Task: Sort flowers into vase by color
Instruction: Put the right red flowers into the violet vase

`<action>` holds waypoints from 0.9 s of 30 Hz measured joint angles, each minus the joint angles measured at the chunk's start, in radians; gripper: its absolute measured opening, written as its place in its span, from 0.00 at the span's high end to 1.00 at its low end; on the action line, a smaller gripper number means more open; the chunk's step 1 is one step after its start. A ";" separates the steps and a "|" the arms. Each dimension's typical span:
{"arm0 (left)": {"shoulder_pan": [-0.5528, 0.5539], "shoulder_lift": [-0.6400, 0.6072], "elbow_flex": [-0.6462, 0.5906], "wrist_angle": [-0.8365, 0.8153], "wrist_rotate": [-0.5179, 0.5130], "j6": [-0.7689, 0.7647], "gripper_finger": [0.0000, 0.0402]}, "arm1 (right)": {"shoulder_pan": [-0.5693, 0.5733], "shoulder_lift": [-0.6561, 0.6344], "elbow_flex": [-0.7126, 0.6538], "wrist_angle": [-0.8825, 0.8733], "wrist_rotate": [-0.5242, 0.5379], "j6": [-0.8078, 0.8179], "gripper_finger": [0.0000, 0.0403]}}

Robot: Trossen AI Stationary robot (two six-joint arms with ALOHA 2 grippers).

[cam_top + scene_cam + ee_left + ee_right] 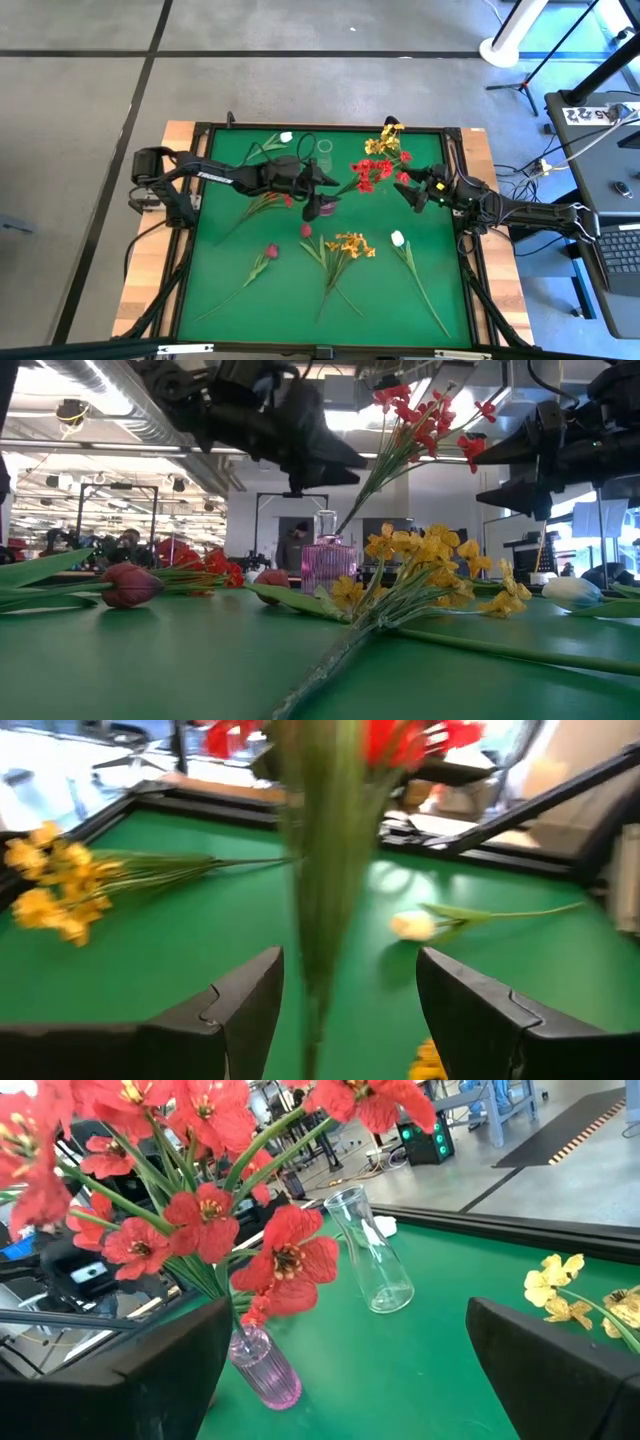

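The red flower bunch (200,1210) stands with its stems in the pink vase (265,1370); the left gripper (340,1010) is open around the stems, the right gripper (340,1370) open beside the blooms; back away slowly, so the vase stays up.

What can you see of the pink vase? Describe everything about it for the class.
The pink vase is a small ribbed bottle of clear pink glass or plastic, standing upright on the green mat near the table's middle. The red flower cluster has its green stems in its neck, leaning. The left pincer, open, flanks those stems above it. A clear vase stands behind, apart.
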 joint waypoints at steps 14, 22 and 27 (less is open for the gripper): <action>0.001 0.052 0.003 0.004 -0.065 -0.027 0.44 | 0.000 0.000 0.000 -0.017 0.000 -0.016 0.01; 0.006 0.052 0.003 0.023 -0.069 -0.029 0.46 | 0.000 0.000 0.000 -0.017 0.000 -0.024 0.01; 0.006 0.052 0.012 0.035 -0.072 -0.028 0.51 | 0.000 0.000 0.000 -0.017 0.000 -0.026 0.01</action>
